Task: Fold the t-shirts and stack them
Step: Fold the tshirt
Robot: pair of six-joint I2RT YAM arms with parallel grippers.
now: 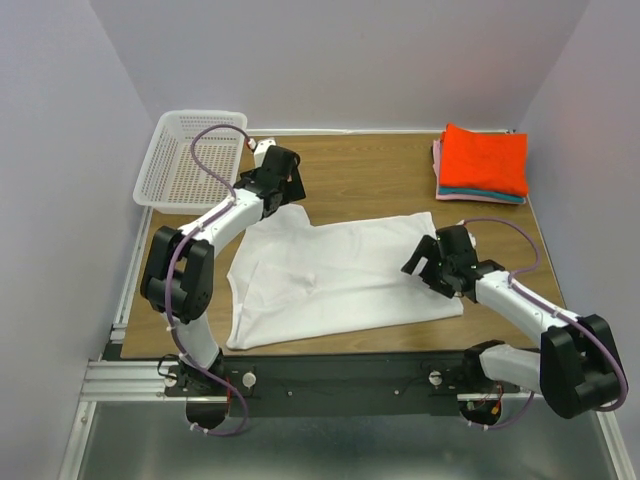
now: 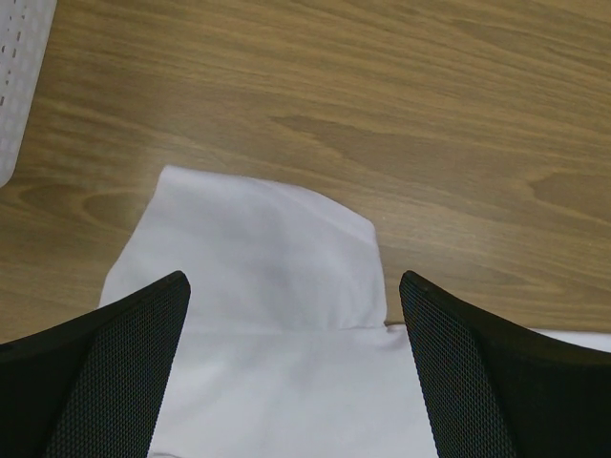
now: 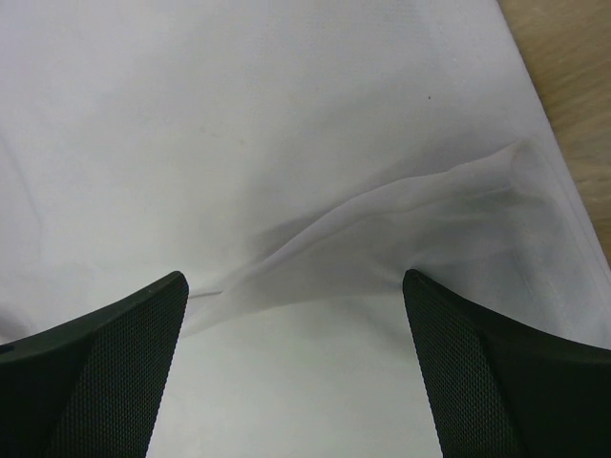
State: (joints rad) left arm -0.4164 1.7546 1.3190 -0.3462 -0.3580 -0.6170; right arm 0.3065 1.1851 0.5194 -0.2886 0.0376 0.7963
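One white t-shirt [image 1: 340, 275] lies flat, long axis crosswise, sleeve end toward one basket [image 1: 190, 160]. One three-shirt stack [image 1: 483, 160] sits well apart from basket. Jaws of left gripper [image 2: 291, 281] and right gripper [image 3: 294, 279] released, empty.

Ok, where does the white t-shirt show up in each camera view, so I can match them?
Top external: the white t-shirt lies spread mid-table, between the two arms.
Left wrist: one sleeve and part of the body show, at lower centre and lower right.
Right wrist: the shirt's cloth fills nearly the whole frame.
Shared landmark: the wooden table, seen beyond the shirt's edge.
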